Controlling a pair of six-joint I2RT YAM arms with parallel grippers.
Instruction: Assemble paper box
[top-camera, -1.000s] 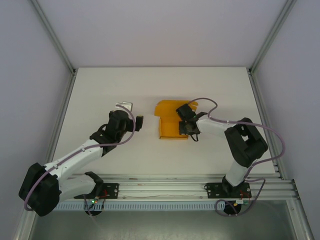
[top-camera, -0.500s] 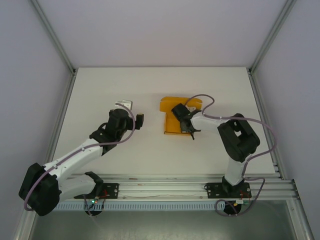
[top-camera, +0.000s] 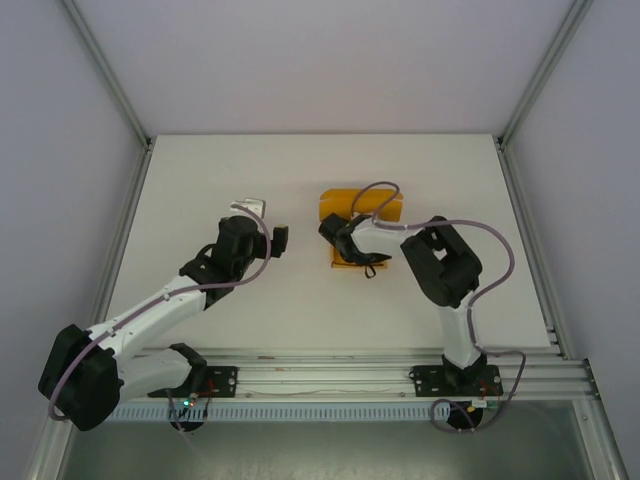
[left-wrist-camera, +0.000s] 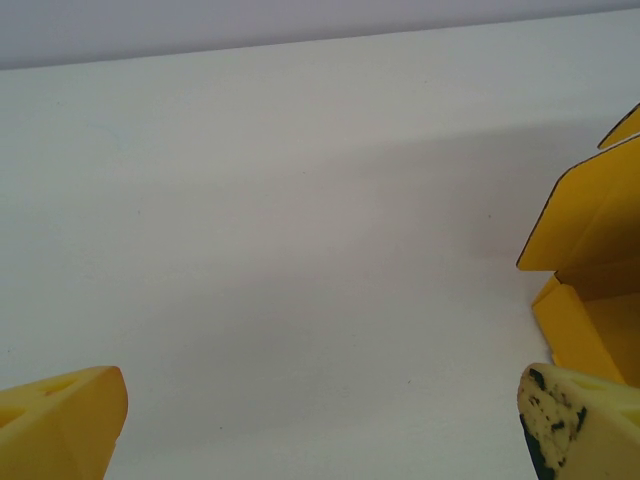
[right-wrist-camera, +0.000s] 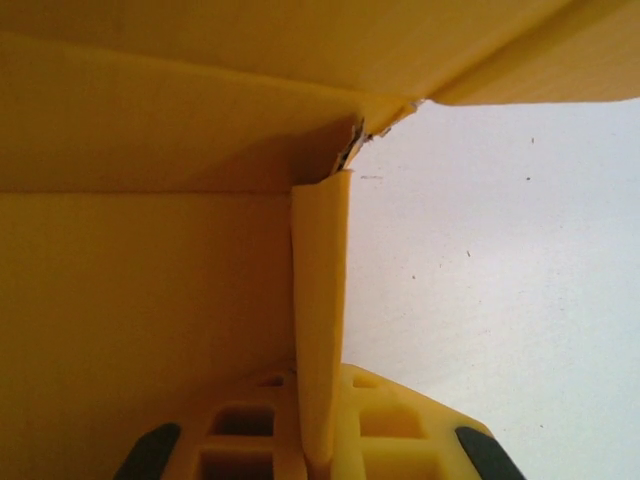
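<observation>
The paper box (top-camera: 340, 203) is yellow card, partly folded up, lying at mid-table. My right gripper (top-camera: 358, 255) sits at its near side, shut on an upright side flap (right-wrist-camera: 320, 320). That thin flap runs down between the yellow fingers (right-wrist-camera: 425, 430), with the box floor and wall (right-wrist-camera: 150, 280) to its left. My left gripper (top-camera: 268, 226) hovers open a short way left of the box, touching nothing. Its two yellow fingertips (left-wrist-camera: 60, 425) stand far apart over bare table, and a raised box flap (left-wrist-camera: 590, 220) shows at the right edge.
The white tabletop (top-camera: 200, 180) is bounded by pale walls and aluminium posts on three sides. A metal rail (top-camera: 330, 375) with both arm bases runs along the near edge. The right arm's cable (top-camera: 375, 190) loops over the box.
The right gripper has swung left and turned while holding the card. The box has shifted back and folded up narrower. The left gripper has barely moved.
</observation>
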